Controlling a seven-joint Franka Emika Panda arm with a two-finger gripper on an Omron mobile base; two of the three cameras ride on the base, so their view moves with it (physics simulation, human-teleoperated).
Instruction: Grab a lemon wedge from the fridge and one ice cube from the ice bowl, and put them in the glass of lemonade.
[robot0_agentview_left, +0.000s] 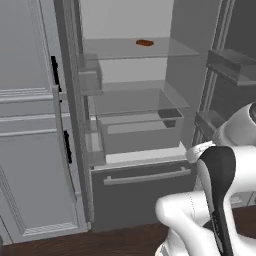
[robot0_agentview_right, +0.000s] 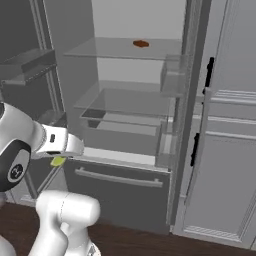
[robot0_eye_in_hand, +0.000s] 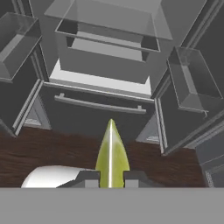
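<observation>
The fridge (robot0_agentview_left: 140, 125) stands open in front of the robot, its glass shelves bare but for a small reddish-brown bar (robot0_agentview_left: 144, 43) on the upper shelf, with the closed freezer drawer (robot0_eye_in_hand: 100, 118) and the dark wood floor (robot0_eye_in_hand: 43, 153) below. The gripper (robot0_eye_in_hand: 111, 177) hangs low before that drawer, its jaws narrowed on the lemon wedge (robot0_eye_in_hand: 112, 157), whose long axis runs straight out from between the fingertips with the pointed end leading. I judge the grab finished and the carry next, yet the glass of lemonade and the ice bowl lie somewhere outside these views, so which way the arm must turn cannot be told.
</observation>
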